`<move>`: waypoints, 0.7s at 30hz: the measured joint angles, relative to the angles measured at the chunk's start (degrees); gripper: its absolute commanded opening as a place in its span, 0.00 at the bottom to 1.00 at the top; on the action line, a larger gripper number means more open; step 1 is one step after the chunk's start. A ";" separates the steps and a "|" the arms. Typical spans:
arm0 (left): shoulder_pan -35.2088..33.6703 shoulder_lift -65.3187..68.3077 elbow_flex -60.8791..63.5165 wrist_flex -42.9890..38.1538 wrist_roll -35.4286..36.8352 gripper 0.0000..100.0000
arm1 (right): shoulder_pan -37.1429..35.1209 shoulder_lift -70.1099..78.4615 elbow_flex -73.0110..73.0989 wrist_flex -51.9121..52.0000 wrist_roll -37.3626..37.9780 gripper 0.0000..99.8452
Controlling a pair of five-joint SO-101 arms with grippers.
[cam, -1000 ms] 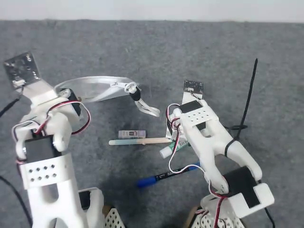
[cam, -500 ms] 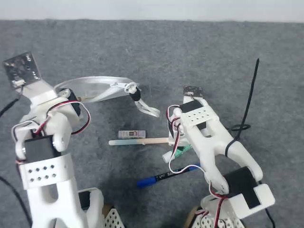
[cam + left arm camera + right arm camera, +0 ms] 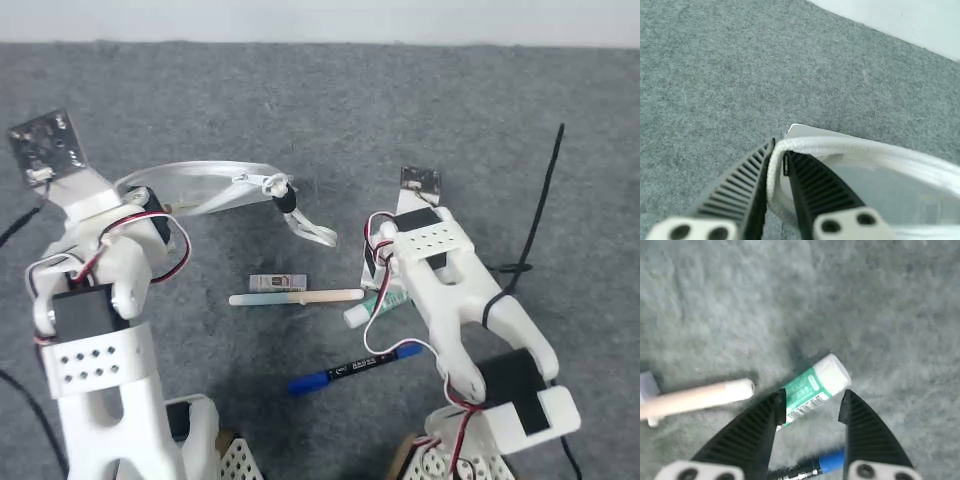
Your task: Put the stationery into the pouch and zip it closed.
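Four stationery items loose on grey table (image 3: 450,100), all outside the pouch.

High view:
- Small white box (image 3: 278,283) with beige pen (image 3: 296,297) lying just beside it, on the side nearer the arm bases.
- Green-and-white glue stick (image 3: 372,305) at pen's right end, partly hidden under right arm (image 3: 440,270).
- Blue marker (image 3: 350,368) closer still to the arm bases, apart from the other three.
- Clear pouch (image 3: 200,185) just beyond these from the arm bases, a little to the left, white zip along its edge. Zip pull (image 3: 283,195) and white strap (image 3: 312,230) at the end nearest the pen.
- Left arm (image 3: 95,290) at pouch's opposite end.
- Black cable (image 3: 530,200) standing off to the right.

Left wrist view:
- Left gripper (image 3: 778,150) clamped on pouch corner, white zip cord pinched between the two ribbed black jaws.
- Transparent wall of pouch (image 3: 865,170) spreading away from the grip, grey table underneath.

Right wrist view:
- Right gripper (image 3: 813,395) part open, holding nothing, low over glue stick (image 3: 815,382).
- One fingertip overlapping tube's green label, the other set off from the white cap end. Contact with tube: cannot tell.
- Rounded end of beige pen (image 3: 700,395) just beside tube.
- Blue marker (image 3: 832,460) showing between the jaws, nearer the camera.
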 measured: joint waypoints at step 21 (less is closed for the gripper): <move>0.00 0.00 0.00 0.00 0.00 0.01 | 1.23 8.18 -3.16 2.55 1.41 0.01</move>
